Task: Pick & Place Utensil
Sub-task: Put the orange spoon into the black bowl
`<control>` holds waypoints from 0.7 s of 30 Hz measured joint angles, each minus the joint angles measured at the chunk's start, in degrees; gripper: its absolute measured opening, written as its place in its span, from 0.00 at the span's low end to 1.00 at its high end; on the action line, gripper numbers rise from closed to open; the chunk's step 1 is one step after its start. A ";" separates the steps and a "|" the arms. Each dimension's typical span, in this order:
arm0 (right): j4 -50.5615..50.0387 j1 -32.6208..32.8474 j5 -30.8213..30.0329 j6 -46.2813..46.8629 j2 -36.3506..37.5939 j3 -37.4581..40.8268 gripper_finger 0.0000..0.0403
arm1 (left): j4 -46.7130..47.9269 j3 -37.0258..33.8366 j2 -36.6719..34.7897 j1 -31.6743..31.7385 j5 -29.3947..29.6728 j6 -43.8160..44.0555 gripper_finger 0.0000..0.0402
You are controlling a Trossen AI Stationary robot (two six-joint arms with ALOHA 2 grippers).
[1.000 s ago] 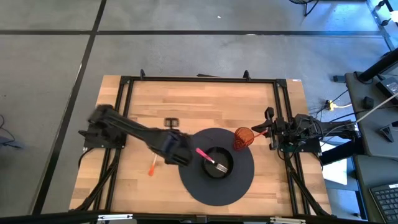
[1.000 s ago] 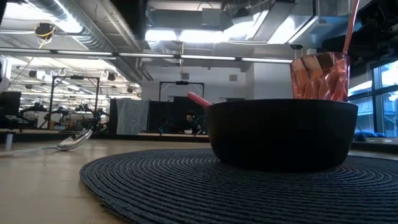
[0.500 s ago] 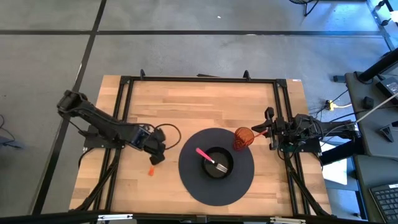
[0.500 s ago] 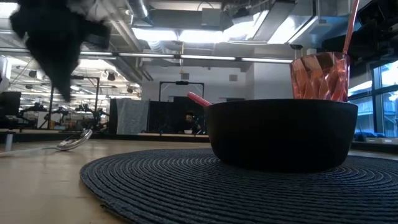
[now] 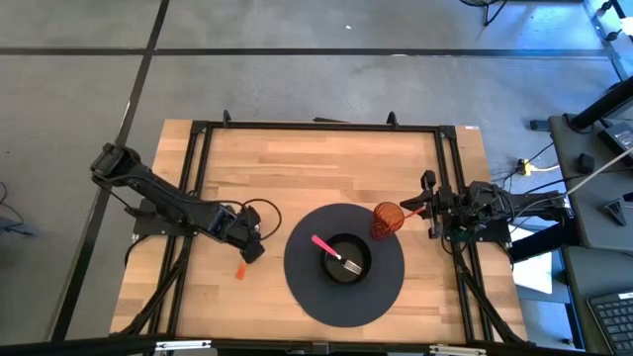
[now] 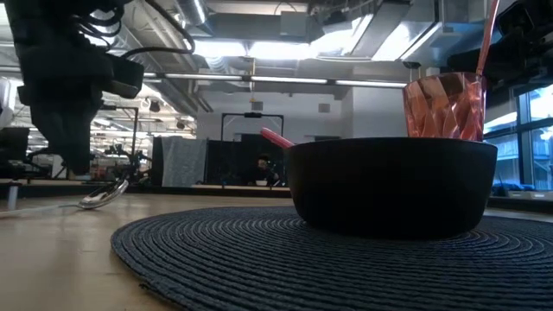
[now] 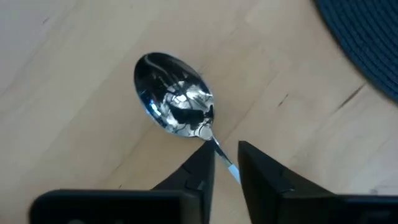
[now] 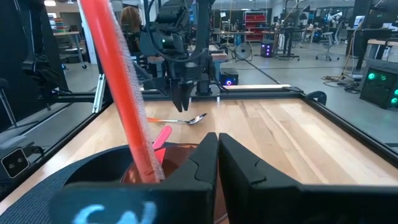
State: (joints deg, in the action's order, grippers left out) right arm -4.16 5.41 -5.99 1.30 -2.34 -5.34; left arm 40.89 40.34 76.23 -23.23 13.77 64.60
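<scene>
A spoon with a shiny bowl (image 7: pixel 174 102) and an orange handle (image 5: pixel 240 269) lies flat on the wooden table, left of the round dark placemat (image 5: pixel 336 302). My left gripper (image 7: pixel 225 152) hangs just above the spoon's neck, pointing down. Its fingers are a narrow gap apart, one on each side of the neck, and touch nothing. In the low view it (image 6: pixel 73 164) stands clear above the spoon (image 6: pixel 104 197). A pink-handled fork (image 5: pixel 331 249) lies in the black bowl (image 5: pixel 346 280) on the mat. My right gripper (image 5: pixel 427 210) waits shut at the table's right edge.
A red faceted cup (image 5: pixel 386 220) with a red straw stands on the mat's far right side, just in front of my right gripper. A black metal frame (image 5: pixel 316 126) runs around the table. Bare wood lies along the far side and near the left corner.
My left gripper has gone from beside the bowl toward the table's left edge and now stands over the spoon, pointing down. The fork has stayed in the bowl and the spoon has stayed where it lay.
</scene>
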 joint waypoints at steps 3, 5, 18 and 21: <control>0.00 0.01 0.01 0.00 0.00 0.00 0.04 | -0.06 0.19 0.00 0.08 -0.89 1.04 0.25; 0.00 0.00 0.00 -0.02 0.00 0.00 0.04 | 0.07 0.20 0.00 0.08 -1.99 2.15 0.31; 0.02 0.01 -0.01 0.20 0.02 0.00 0.04 | 1.03 0.22 4.37 2.91 -7.57 3.74 0.46; 0.02 0.00 0.00 -0.01 0.00 0.00 0.04 | 0.54 0.22 7.35 3.92 -8.38 2.29 0.46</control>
State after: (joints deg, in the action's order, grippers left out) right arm -4.14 5.41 -5.99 1.29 -2.34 -5.34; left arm 41.43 40.56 83.57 -19.31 5.39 66.89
